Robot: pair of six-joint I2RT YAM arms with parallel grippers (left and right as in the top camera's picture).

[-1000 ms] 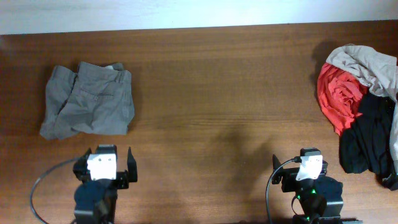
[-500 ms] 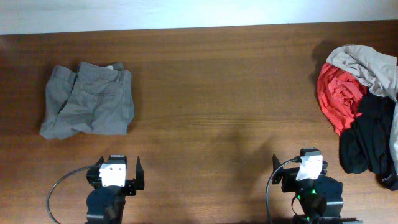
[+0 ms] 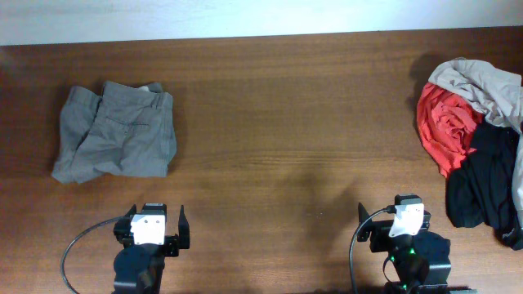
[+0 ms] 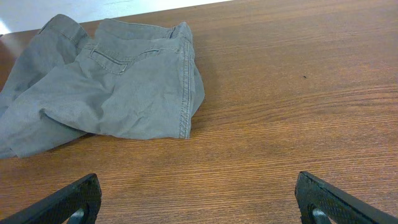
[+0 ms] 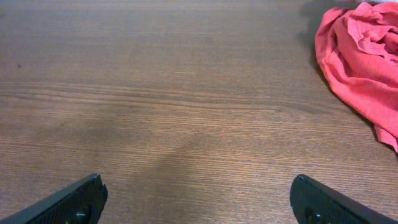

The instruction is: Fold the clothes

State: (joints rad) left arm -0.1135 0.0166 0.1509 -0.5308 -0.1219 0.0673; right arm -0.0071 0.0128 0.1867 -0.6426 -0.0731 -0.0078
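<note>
Overhead, you have both arms parked at the near edge of the surface (image 3: 286, 114), and neither is touching any cloth. The left hand (image 4: 198, 180) has its fingers wide apart with nothing between them, and the right hand (image 5: 196, 180) is equally spread and empty.

The grey-olive shorts (image 3: 116, 132) lie at the far left, well beyond the left hand. They are doubled into a compact bundle with the waistband and a pocket seam facing up. The bundle looks roughly folded, though its lower left corner is rumpled and sticks out.

At the far right edge, a red garment (image 3: 445, 122), a black garment (image 3: 482, 188) and a pale beige-grey garment (image 3: 478, 82) sit in a loose heap, overlapping one another and unfolded.

You seem to be between garments, with the shorts set aside and the heap waiting. For the next move, you likely need to send the right hand to the red garment, whose edge shows closest in the right wrist view. Pinch a single layer so the black piece does not drag along, then pull it onto bare wood at the centre, where both hands can spread it flat.
</note>
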